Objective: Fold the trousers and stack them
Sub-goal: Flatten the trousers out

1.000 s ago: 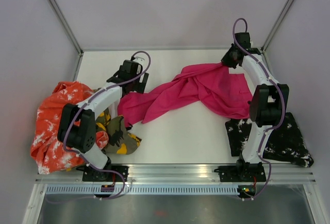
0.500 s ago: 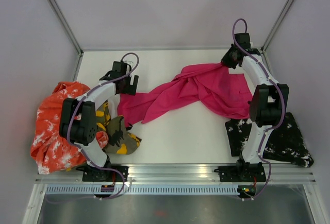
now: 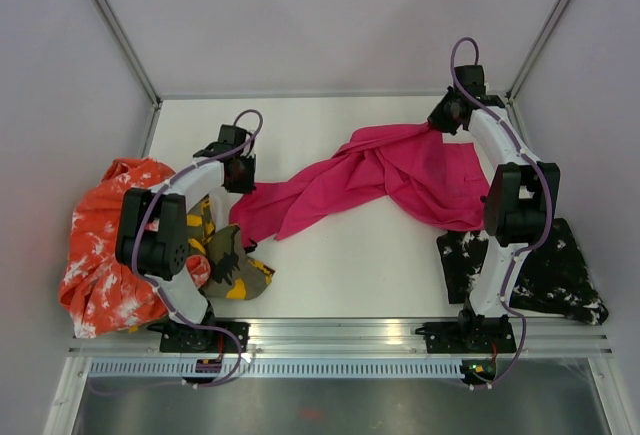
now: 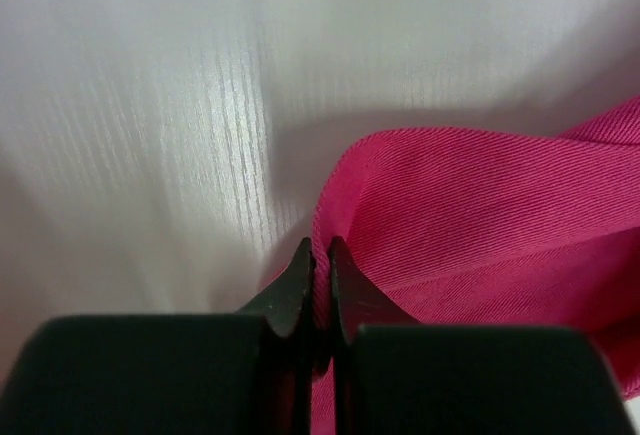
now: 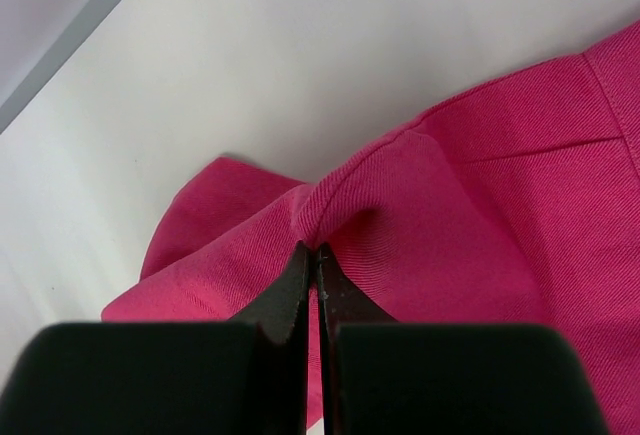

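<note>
You are looking at an early stage of the task. The magenta trousers [image 3: 380, 180] are lying unfolded and twisted across the middle of the table [image 3: 340, 275], running from the far right corner toward the left. No fold is showing in them, and no stack is showing anywhere. The orange-white pair [image 3: 100, 245] is lying crumpled at the left edge. The camouflage pair [image 3: 235, 263] is sitting bunched just beside it, near the left arm's base. The black pair [image 3: 550, 270] is lying folded at the right edge. The orange-white and camouflage pairs are waiting to be folded.

The left gripper [image 3: 240, 175] is pinching the left end of the magenta trousers, jaws nearly together. The right gripper [image 3: 441, 120] is pinching the far right end, jaws clamped on a raised ridge of cloth.

The overhead view is giving you the layout: both grip points, the twisted slack between them, and the other three pairs. It is not showing you the jaws. The wrist views are supplying that, each showing black fingertips sitting closed on a pink fold. In the left wrist view the fingertips are hiding the bite itself, so the grip there is probably on the cloth's edge only.
</note>
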You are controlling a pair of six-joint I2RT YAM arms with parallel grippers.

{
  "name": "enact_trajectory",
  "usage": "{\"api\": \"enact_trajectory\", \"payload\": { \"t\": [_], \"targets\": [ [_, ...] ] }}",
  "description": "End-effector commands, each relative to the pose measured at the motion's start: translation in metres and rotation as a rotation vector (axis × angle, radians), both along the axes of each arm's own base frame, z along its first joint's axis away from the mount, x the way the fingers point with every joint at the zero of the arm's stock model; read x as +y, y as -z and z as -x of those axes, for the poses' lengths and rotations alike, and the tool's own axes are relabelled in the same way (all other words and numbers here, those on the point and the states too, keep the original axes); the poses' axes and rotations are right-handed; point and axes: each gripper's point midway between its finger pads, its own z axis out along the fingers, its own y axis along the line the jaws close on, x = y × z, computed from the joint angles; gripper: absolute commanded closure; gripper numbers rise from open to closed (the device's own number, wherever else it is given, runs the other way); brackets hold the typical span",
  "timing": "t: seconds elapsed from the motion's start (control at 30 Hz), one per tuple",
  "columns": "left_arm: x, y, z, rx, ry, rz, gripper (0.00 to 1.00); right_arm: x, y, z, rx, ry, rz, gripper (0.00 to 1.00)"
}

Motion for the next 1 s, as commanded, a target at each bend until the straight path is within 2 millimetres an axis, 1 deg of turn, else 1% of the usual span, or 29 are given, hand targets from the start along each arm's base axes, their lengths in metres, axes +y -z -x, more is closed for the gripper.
{"api": "enact_trajectory", "payload": {
  "t": [0.0, 0.03, 0.07, 0.1, 0.13, 0.17, 0.2, 0.23, 0.27, 0.3, 0.33, 0.37, 0.4, 0.43, 0.5, 0.53, 0.57, 0.6, 0.67, 0.7, 0.73, 0.77, 0.8, 0.83, 0.87, 0.9, 0.93, 0.97],
  "targets": [
    [-0.008, -0.024, -0.019, -0.058, 0.000, 0.039, 0.98, -0.004, -0.027, -0.020, -0.082, 0.009, 0.002, 1.00],
    [-0.001, -0.048, -0.040, -0.135, -0.024, -0.007, 0.98, -0.003, -0.046, -0.027, -0.124, 0.010, 0.001, 1.00],
    [0.004, -0.065, -0.052, -0.184, -0.038, -0.026, 0.98, -0.021, -0.056, -0.032, -0.147, 0.041, 0.002, 1.00],
    [0.011, -0.089, -0.066, -0.246, -0.055, -0.039, 0.98, -0.024, -0.067, -0.036, -0.175, 0.047, 0.003, 1.00],
    [0.020, -0.136, -0.090, -0.365, -0.090, -0.070, 0.98, -0.027, -0.090, -0.044, -0.227, 0.051, 0.004, 1.00],
    [0.028, -0.164, -0.101, -0.432, -0.115, -0.087, 0.98, -0.035, -0.101, -0.047, -0.253, 0.064, 0.007, 1.00],
    [0.040, -0.192, -0.112, -0.496, -0.147, -0.102, 0.98, -0.040, -0.111, -0.051, -0.276, 0.074, 0.008, 1.00],
    [0.049, -0.251, -0.127, -0.636, -0.175, -0.114, 0.98, -0.051, -0.132, -0.056, -0.324, 0.092, 0.012, 1.00],
    [0.055, -0.279, -0.133, -0.705, -0.192, -0.121, 0.98, -0.055, -0.141, -0.058, -0.345, 0.094, 0.006, 1.00],
    [0.062, -0.328, -0.137, -0.821, -0.219, -0.125, 0.98, -0.059, -0.154, -0.060, -0.375, 0.102, -0.005, 1.00],
    [0.069, -0.356, -0.140, -0.899, -0.235, -0.165, 0.98, -0.066, -0.162, -0.060, -0.392, 0.111, -0.010, 1.00],
    [0.072, -0.376, -0.139, -0.950, -0.247, -0.170, 0.98, -0.067, -0.168, -0.061, -0.405, 0.111, -0.012, 1.00],
    [0.074, -0.403, -0.137, -1.014, -0.260, -0.167, 0.98, -0.070, -0.178, -0.061, -0.427, 0.113, -0.003, 1.00],
    [0.076, -0.417, -0.136, -1.056, -0.270, -0.171, 0.98, -0.071, -0.181, -0.062, -0.436, 0.112, 0.005, 1.00],
    [0.081, -0.430, -0.134, -1.090, -0.287, -0.184, 0.98, -0.072, -0.184, -0.064, -0.448, 0.107, 0.015, 1.00],
    [0.082, -0.429, -0.135, -1.090, -0.289, -0.197, 0.98, -0.071, -0.183, -0.065, -0.447, 0.099, 0.022, 1.00],
    [0.084, -0.427, -0.135, -1.083, -0.298, -0.213, 0.98, -0.071, -0.179, -0.066, -0.441, 0.092, 0.023, 1.00],
    [0.087, -0.421, -0.136, -1.069, -0.310, -0.225, 0.98, -0.071, -0.172, -0.069, -0.430, 0.085, 0.027, 1.00],
    [0.097, -0.413, -0.132, -1.041, -0.354, -0.262, 0.98, -0.067, -0.164, -0.071, -0.417, 0.042, 0.031, 1.00],
    [0.100, -0.403, -0.132, -1.018, -0.368, -0.280, 0.98, -0.066, -0.154, -0.075, -0.403, 0.021, 0.037, 1.00],
    [0.110, -0.399, -0.129, -1.009, -0.404, -0.319, 0.98, -0.067, -0.146, -0.076, -0.389, 0.012, 0.054, 1.00],
    [0.117, -0.409, -0.127, -1.056, -0.437, -0.334, 0.98, -0.070, -0.141, -0.077, -0.380, 0.013, 0.067, 1.00],
    [0.123, -0.389, -0.130, -1.024, -0.423, -0.386, 0.98, -0.070, -0.131, -0.079, -0.362, 0.011, 0.075, 1.00],
    [0.125, -0.383, -0.132, -1.029, -0.406, -0.399, 0.98, -0.071, -0.126, -0.080, -0.352, 0.006, 0.083, 1.00],
    [0.133, -0.378, -0.137, -1.040, -0.405, -0.406, 0.98, -0.072, -0.115, -0.082, -0.334, 0.002, 0.091, 1.00],
    [0.134, -0.361, -0.143, -1.008, -0.380, -0.408, 0.98, -0.072, -0.110, -0.084, -0.329, -0.006, 0.093, 1.00],
    [0.139, -0.353, -0.146, -0.991, -0.383, -0.411, 0.98, -0.071, -0.105, -0.086, -0.321, -0.019, 0.091, 1.00],
    [0.146, -0.337, -0.151, -0.959, -0.390, -0.422, 0.98, -0.069, -0.092, -0.089, -0.301, -0.030, 0.082, 1.00]
  ]
}}
